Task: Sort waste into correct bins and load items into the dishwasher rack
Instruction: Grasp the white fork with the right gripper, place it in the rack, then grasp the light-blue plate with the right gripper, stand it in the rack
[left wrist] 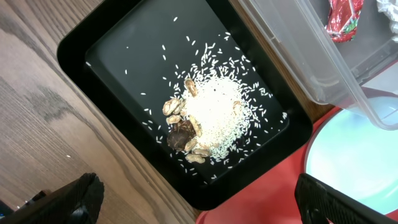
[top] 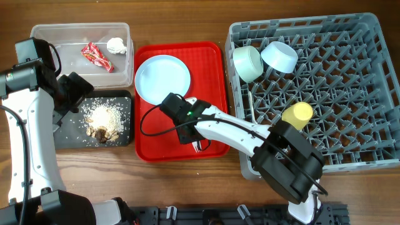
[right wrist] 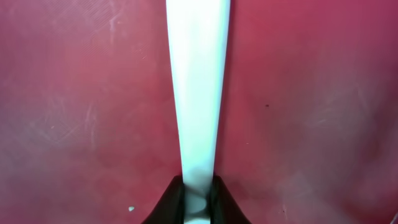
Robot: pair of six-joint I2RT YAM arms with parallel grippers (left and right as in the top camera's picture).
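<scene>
White utensil handle (right wrist: 198, 93), head unseen, in right end effector (right wrist: 198, 198)

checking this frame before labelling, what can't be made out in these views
Right wrist: the white handle in the right fingers runs off the top edge; fork or spoon unclear.
Overhead: the right arm covers that grasp.
Left wrist: plate cut off at the edge.
</scene>
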